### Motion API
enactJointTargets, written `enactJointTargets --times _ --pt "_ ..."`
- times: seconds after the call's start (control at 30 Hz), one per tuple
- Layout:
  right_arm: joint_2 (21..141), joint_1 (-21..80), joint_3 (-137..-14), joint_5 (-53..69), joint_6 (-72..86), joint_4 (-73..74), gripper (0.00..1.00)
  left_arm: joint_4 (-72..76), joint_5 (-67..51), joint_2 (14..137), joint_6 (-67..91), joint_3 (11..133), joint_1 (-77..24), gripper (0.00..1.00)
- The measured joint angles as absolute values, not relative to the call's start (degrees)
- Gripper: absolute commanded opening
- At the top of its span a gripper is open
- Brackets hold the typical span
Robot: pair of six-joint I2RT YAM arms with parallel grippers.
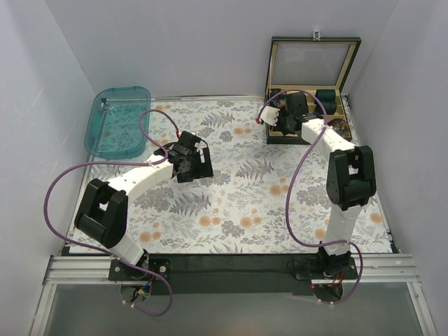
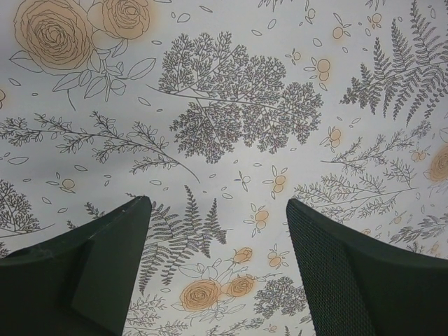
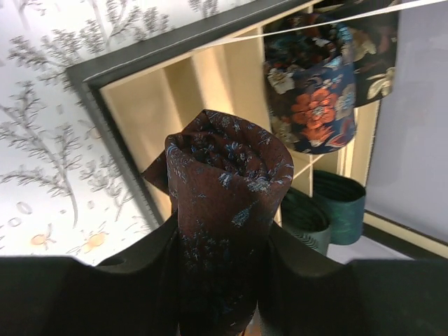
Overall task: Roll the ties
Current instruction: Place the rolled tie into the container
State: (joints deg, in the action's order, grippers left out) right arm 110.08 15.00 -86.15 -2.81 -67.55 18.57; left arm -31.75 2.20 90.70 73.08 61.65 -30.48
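Note:
My right gripper (image 3: 222, 241) is shut on a rolled dark brown tie (image 3: 227, 178) with small pale blue marks. It holds the coil upright above an empty wooden compartment at the near left corner of the open tie box (image 3: 119, 66). In the top view the right gripper (image 1: 280, 120) hangs over the box's left front part (image 1: 274, 138), and the arm hides the coil. My left gripper (image 1: 192, 166) is open and empty above the floral tablecloth, left of centre. Its fingers (image 2: 112, 259) frame only printed cloth in the left wrist view.
The box's lid (image 1: 313, 63) stands open against the back wall. Other compartments hold a navy floral roll (image 3: 311, 105) and two teal-green rolls (image 3: 339, 206). A translucent teal tray (image 1: 119, 120) lies at the back left.

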Motion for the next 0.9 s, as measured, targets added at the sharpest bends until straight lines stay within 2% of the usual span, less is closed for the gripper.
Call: enactJointTargets --times 0.9 --pt "118.2 12.9 -87.5 3.4 -68.4 14.8 0.01 -32.6 2.2 93.7 72.9 61.8 -30.4 0.72"
